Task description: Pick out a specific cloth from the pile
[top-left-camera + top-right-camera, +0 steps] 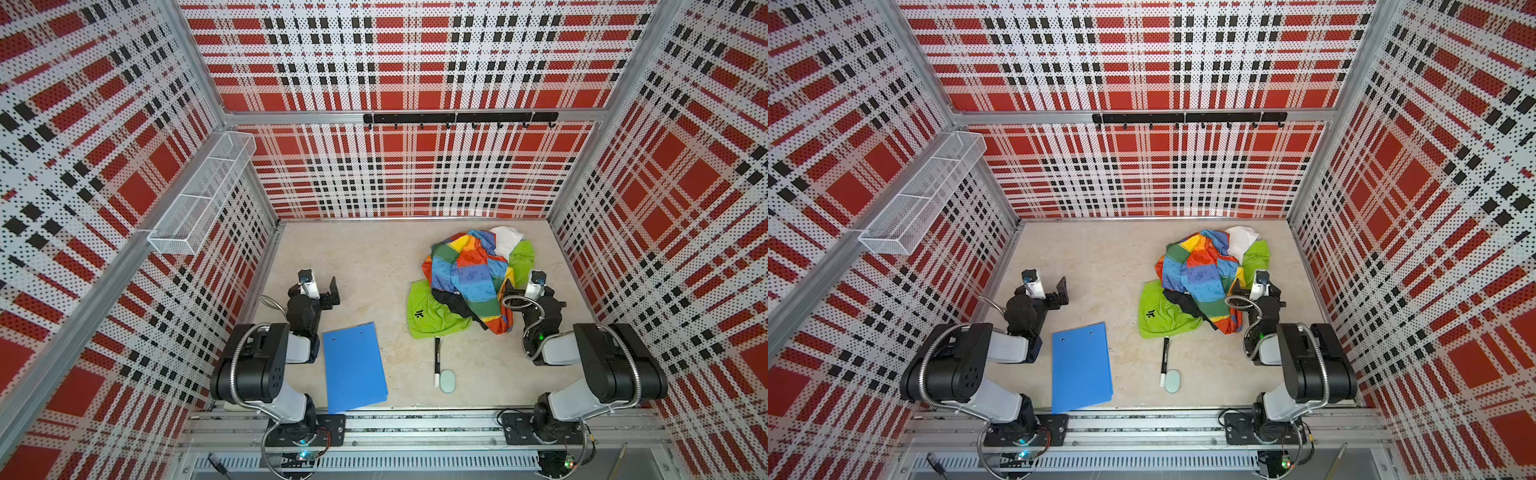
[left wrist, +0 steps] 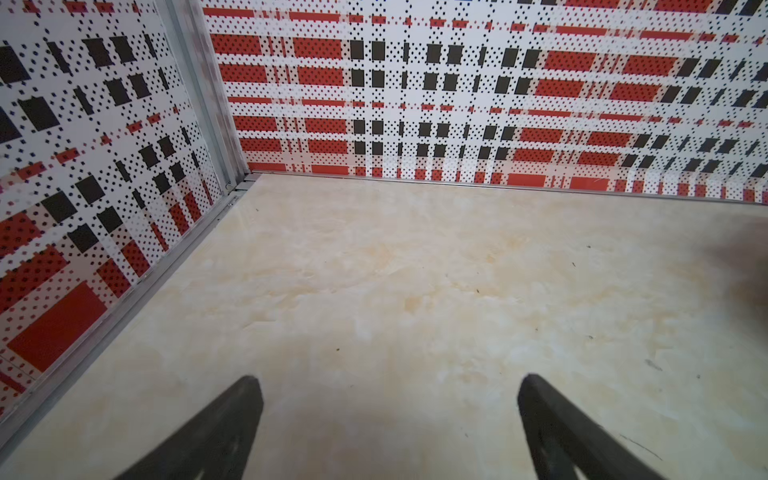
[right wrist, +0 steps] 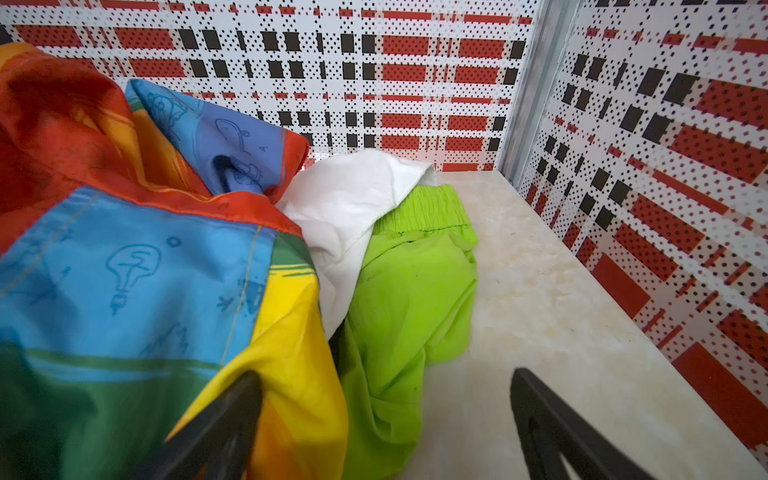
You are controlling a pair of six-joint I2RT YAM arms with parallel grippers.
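On the right half of the tabletop, toward its far right corner, we see the pile, a loose heap of garments. The rainbow patchwork cloth lies on top and covers most of it. A white cloth shows at the side nearest the far edge, and a black cloth peeks out from under the patchwork on the side facing the tabletop's middle. The cloth, lime green, shows in two places. One flap bears a small black logo and spreads flat from under the pile toward the near edge. Its gathered waistband comes out on the side nearest the right edge, tucked partly beneath the white cloth, as the right wrist view shows it. The right pincer is spread wide and pinches nothing. One finger lies against the patchwork fabric, the other finger stands over bare tabletop, and the lime-green fabric lies between them. The left pincer is likewise spread, with nothing between its fingers, and sits low over bare tabletop near the left edge, well apart from the pile. A blue clipboard lies flat by the near edge, left of centre. A black marker lies just beyond the green flap, toward the near edge. A pale green oval piece is touching the marker's white end.
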